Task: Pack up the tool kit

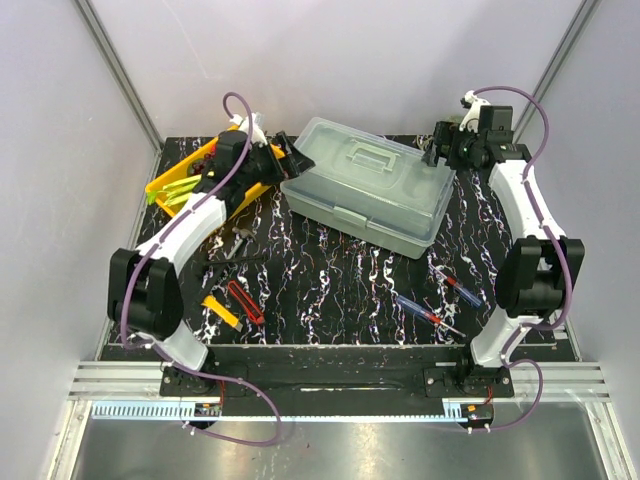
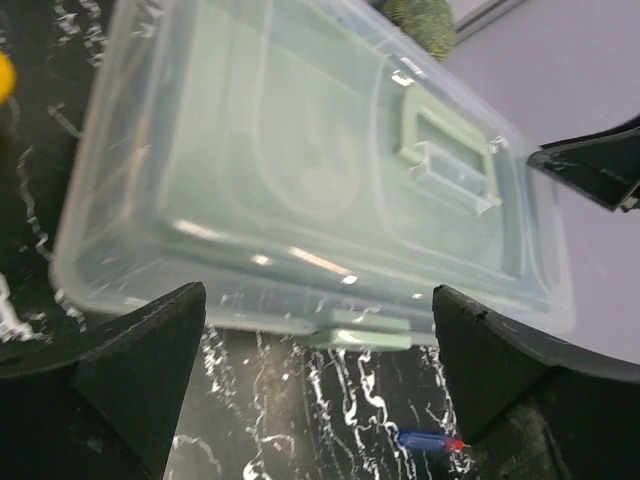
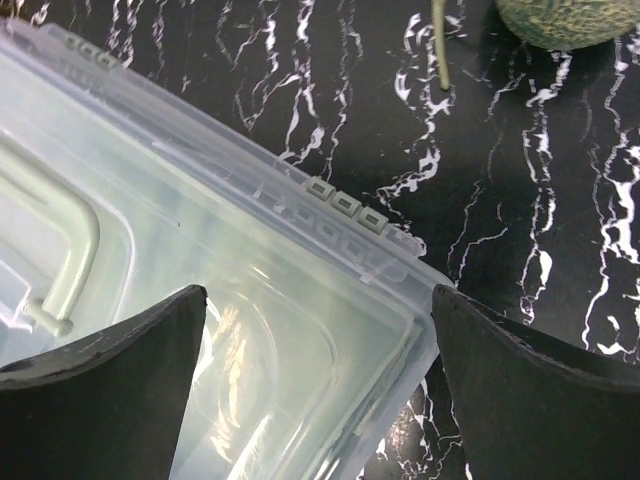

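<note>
Plastic in pale grey-green, the toolbox (image 1: 365, 195) is sitting in the upper middle of the overhead view, turned at an angle on the black marbled table (image 1: 330, 290). Its clear lid (image 2: 300, 150) is lying shut, with the handle (image 1: 368, 155) folded flat.

We are judging the packing as barely begun. Two red-and-blue screwdrivers (image 1: 458, 286) are lying loose at the lower right of the table, well apart from the box. The yellow cutters (image 1: 220, 310) and red cutters (image 1: 244, 300) are lying side by side at the lower left. All of them are waiting to go in, and the lid is needing to come open first.

We are holding the left gripper (image 1: 290, 160) at the box's left end and the right gripper (image 1: 437, 150) over its far right corner. In both wrist views the fingers are standing wide apart with nothing between them.

A yellow tray (image 1: 165, 185) is sitting at the upper left, mostly hidden behind the left arm. We are not making out what, if anything, is lying inside the box, since the lid is glaring and milky. A dark tool (image 1: 235, 245) near the left arm is looking too small to name. A rough green round thing (image 3: 570, 20) is being cut off by the top edge of the right wrist view.
</note>
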Robot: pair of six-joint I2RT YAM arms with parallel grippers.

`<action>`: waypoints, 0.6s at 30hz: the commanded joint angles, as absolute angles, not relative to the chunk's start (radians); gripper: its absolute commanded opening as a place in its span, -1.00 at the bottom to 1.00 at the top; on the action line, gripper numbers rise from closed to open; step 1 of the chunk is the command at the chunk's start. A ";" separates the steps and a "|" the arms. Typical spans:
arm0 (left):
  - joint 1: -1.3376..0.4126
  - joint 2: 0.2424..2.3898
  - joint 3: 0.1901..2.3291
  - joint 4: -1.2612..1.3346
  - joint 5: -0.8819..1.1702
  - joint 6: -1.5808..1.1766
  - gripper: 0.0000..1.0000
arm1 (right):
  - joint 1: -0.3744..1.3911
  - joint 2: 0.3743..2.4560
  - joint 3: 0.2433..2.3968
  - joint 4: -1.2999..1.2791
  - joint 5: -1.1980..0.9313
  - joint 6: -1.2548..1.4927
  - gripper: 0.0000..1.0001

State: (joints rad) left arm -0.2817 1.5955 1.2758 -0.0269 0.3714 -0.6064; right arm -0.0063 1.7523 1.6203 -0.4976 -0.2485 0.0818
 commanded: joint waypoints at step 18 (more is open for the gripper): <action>-0.368 1.925 1.545 0.199 0.641 -0.724 0.98 | 0.031 1.270 1.152 -0.562 -0.609 0.233 0.93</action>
State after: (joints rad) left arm -0.3363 1.9018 1.4990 0.1104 0.5102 -0.7334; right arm -0.0017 1.3876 1.2320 -0.5510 -0.4664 0.1520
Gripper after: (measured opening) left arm 0.988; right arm 0.955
